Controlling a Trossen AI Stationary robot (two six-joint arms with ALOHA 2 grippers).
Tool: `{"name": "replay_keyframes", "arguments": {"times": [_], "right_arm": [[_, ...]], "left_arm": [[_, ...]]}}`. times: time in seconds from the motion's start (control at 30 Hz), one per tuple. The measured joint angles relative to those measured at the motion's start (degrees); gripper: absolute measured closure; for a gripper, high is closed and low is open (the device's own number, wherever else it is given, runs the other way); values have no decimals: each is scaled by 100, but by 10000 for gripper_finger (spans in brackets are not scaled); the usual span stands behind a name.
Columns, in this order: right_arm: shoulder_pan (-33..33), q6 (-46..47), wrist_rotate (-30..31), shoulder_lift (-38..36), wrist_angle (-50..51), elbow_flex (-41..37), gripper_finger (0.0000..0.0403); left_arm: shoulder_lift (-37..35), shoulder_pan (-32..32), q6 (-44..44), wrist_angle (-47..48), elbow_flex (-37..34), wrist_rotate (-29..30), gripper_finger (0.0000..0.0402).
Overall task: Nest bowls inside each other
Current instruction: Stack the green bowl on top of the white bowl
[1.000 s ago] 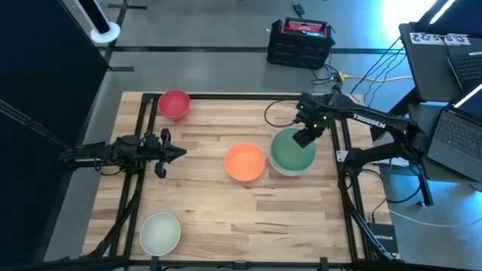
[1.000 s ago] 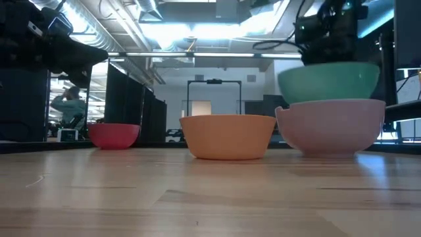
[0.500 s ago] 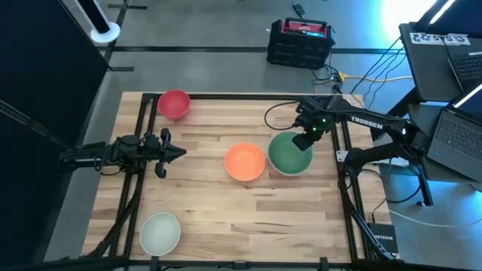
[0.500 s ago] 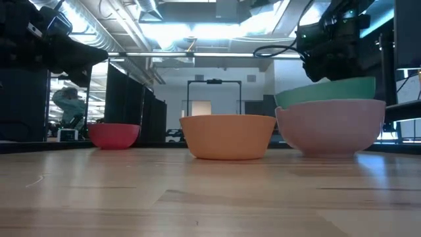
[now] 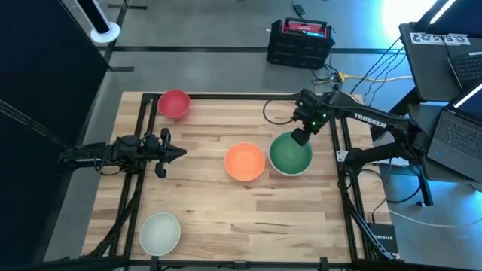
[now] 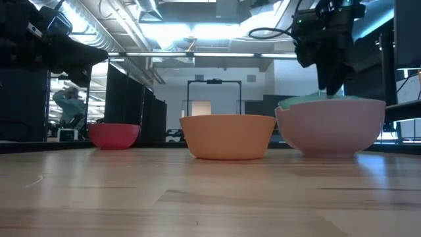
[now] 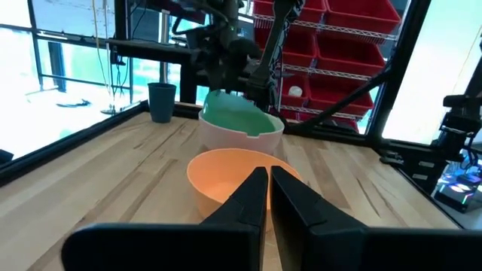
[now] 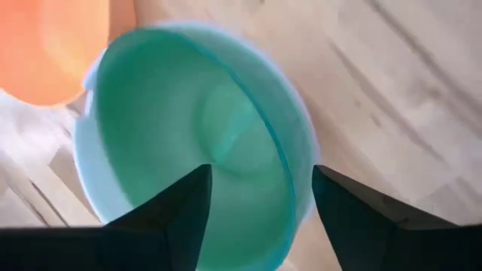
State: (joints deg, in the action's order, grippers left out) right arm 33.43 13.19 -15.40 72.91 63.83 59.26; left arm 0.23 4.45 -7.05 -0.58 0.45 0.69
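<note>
Right end effector [image 5: 298, 138] hangs spread above the nested dark green round plastic bowl [image 5: 291, 152], seemingly light, stiff, slippery; best pinched at its thin rim.

"TROSSEN" in white letters on the right arm [image 5: 367, 119], no other text readable

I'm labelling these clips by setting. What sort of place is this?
Probably a robotics lab or workshop. Open laptops and loose cables sit beside the wooden table, shelves of red storage bins stand behind it, and bare ceiling ducts run overhead.
</note>
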Motion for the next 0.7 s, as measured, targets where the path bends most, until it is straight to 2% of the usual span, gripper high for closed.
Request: {"name": "replay_keyframes", "arguments": {"times": [0.7], "right_arm": [[0, -355, 111, 979, -483, -4, 208]], "left_arm": [[0, 0, -62, 7, 2, 0, 402]]}}
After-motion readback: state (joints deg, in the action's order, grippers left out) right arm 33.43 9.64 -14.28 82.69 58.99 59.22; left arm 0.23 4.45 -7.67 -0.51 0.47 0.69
